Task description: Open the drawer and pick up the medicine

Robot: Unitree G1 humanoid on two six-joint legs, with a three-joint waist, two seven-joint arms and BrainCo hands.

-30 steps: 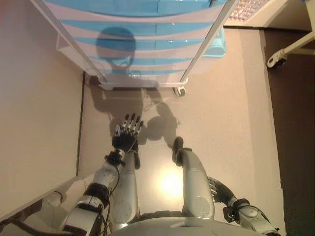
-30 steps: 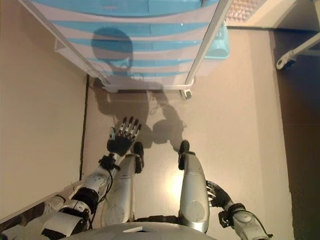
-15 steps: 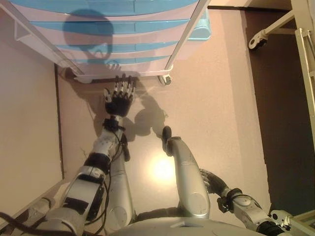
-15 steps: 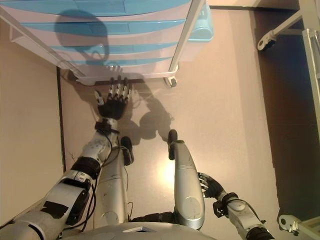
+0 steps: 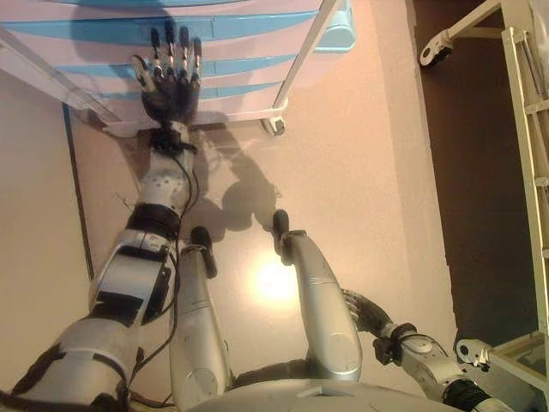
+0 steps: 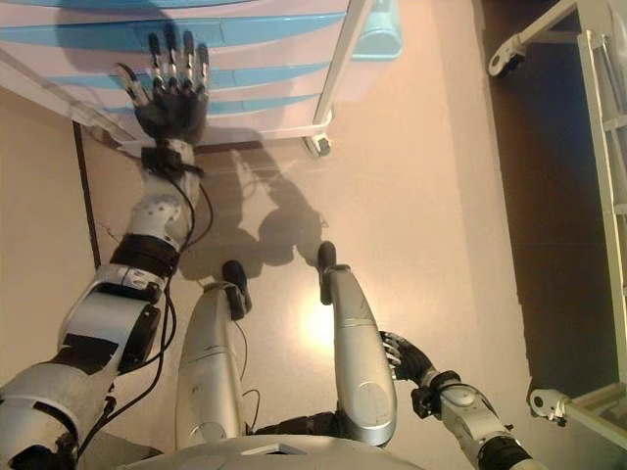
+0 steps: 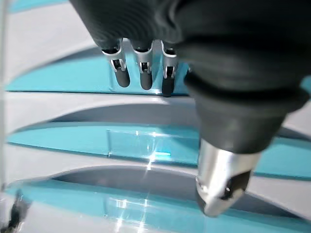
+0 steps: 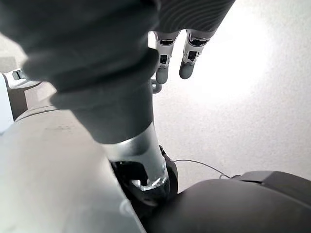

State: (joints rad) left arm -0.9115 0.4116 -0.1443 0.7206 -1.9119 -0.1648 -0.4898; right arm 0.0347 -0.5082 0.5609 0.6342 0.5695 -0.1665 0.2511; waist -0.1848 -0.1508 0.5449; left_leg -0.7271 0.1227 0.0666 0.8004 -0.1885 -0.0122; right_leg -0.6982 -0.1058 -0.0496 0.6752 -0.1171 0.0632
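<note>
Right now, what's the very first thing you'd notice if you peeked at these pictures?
The left hand jumps out: fingers spread straight, stretched up in front of the blue and white drawer unit at the top of the head views. Its drawers all look closed, and no medicine shows. The right hand hangs low by the robot's side, over the tan floor.

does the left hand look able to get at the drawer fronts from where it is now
Probably yes. The left hand is stretched out, fingers straight, in front of the blue and white drawer unit, and nothing lies between them. Whether the fingertips touch a drawer front cannot be told.
</note>
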